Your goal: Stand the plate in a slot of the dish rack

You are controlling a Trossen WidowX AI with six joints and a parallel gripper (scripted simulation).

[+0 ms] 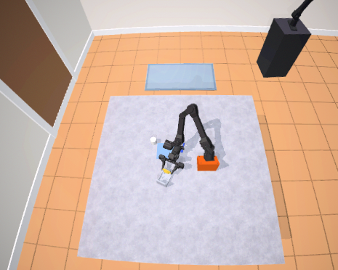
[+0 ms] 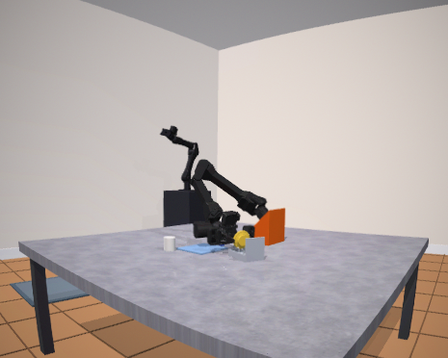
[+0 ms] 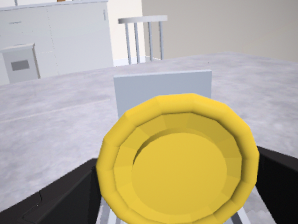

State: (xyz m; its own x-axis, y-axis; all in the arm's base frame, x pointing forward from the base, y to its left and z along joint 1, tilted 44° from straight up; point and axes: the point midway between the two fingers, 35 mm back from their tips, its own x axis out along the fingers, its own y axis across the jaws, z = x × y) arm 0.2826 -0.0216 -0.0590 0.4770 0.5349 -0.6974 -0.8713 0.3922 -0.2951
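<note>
The yellow plate (image 1: 166,170) (image 2: 241,240) (image 3: 180,170) stands on edge, its hollow face toward the wrist camera. My gripper (image 1: 168,170) (image 3: 175,162) is shut on the plate's left and right edges. The dish rack (image 1: 163,183) (image 2: 255,250) (image 3: 162,87) is a grey frame with an upright end panel and thin rails. The plate is over the rack, between its two ends; the far panel rises behind the plate in the wrist view. The plate hides most of the rails and slots there, and whether its lower edge touches the rack cannot be seen.
A light blue mat (image 1: 161,152) (image 2: 197,248) lies under and beside the wrist. A white cup-like cylinder (image 1: 153,140) (image 2: 170,243) stands near it. Small dark blue pieces (image 1: 183,144) show beside the arm. The orange block (image 1: 208,165) (image 2: 272,228) is at the arm's base.
</note>
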